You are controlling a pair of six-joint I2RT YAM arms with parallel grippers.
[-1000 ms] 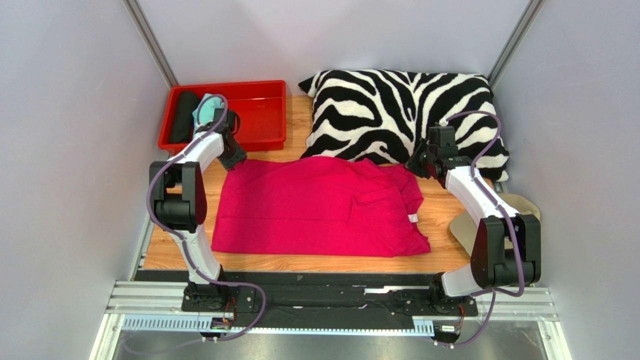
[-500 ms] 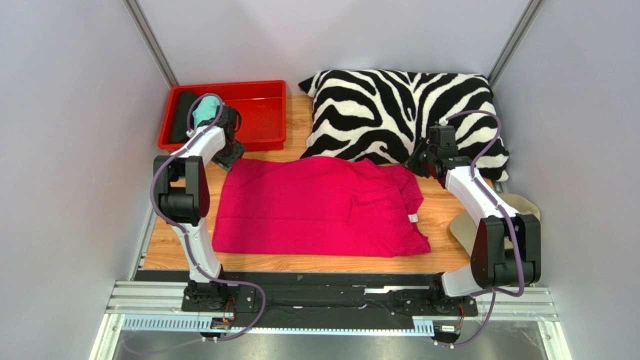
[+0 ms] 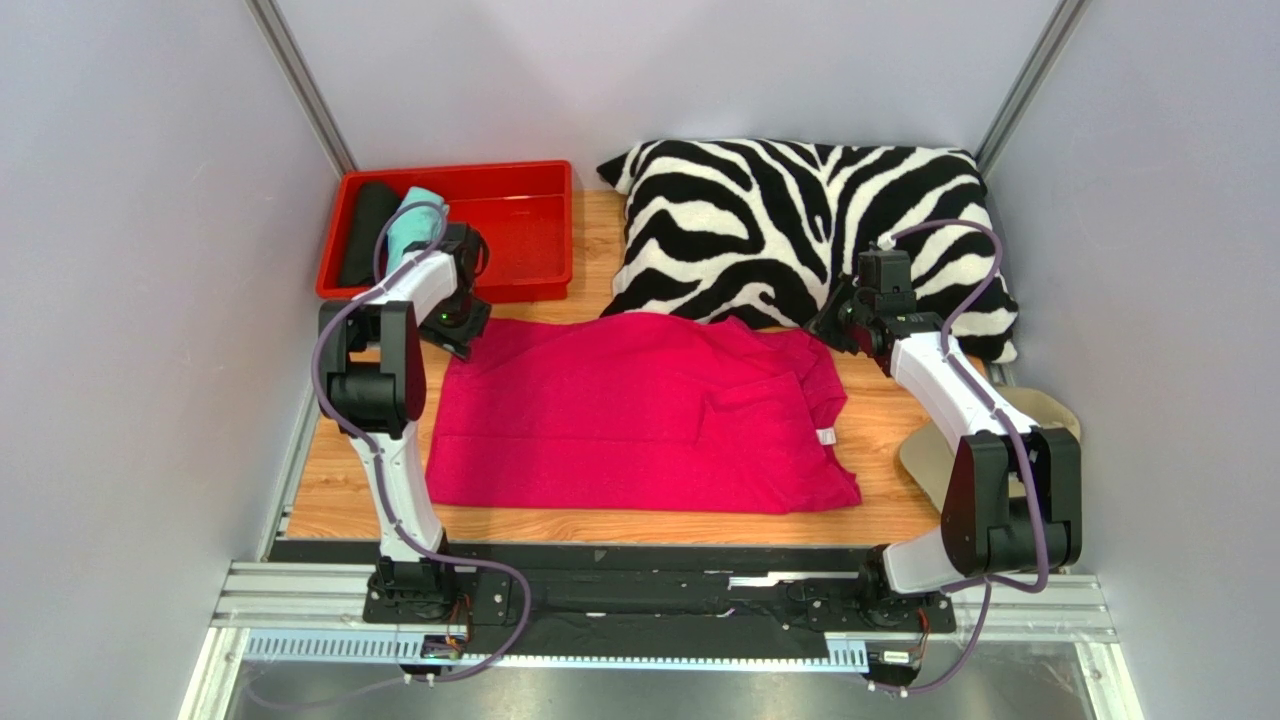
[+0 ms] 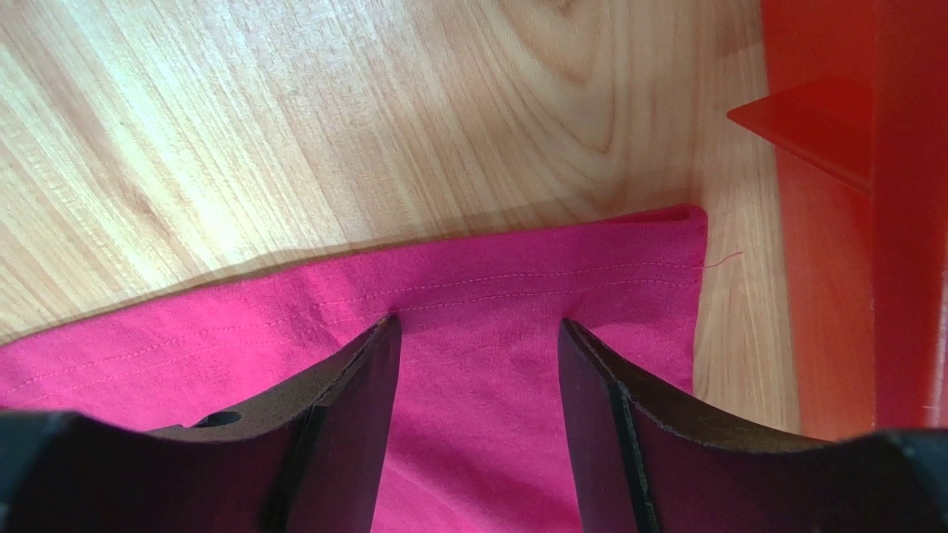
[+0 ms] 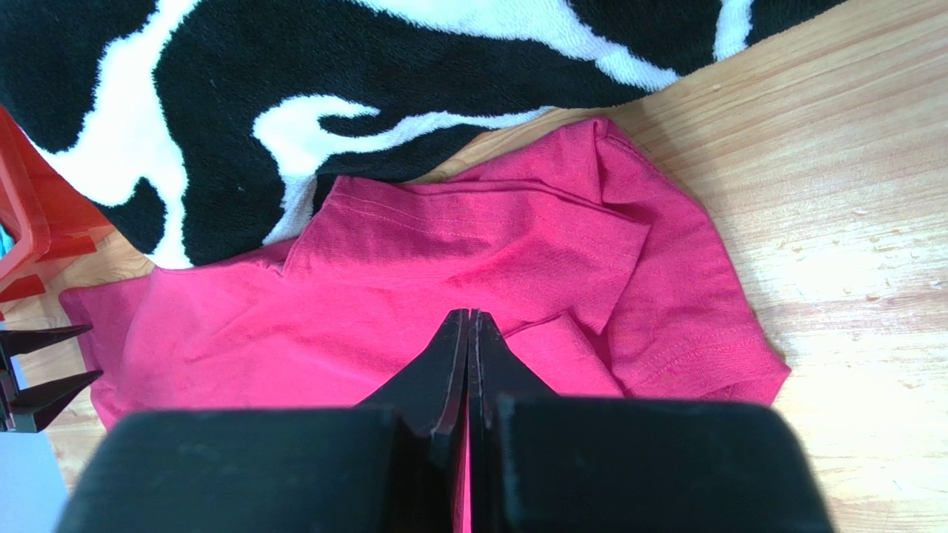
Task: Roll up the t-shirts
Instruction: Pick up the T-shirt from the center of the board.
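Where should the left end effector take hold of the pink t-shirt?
Probably the stitched hem corner of the pink t-shirt, beside the red tray. It lies flat on the table, so the open left end effector should come down over that edge.

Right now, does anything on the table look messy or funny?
Yes. The pink t-shirt is not flat: its far right end is bunched and folded over itself against the zebra-striped pillow. Nothing looks spilled or broken.
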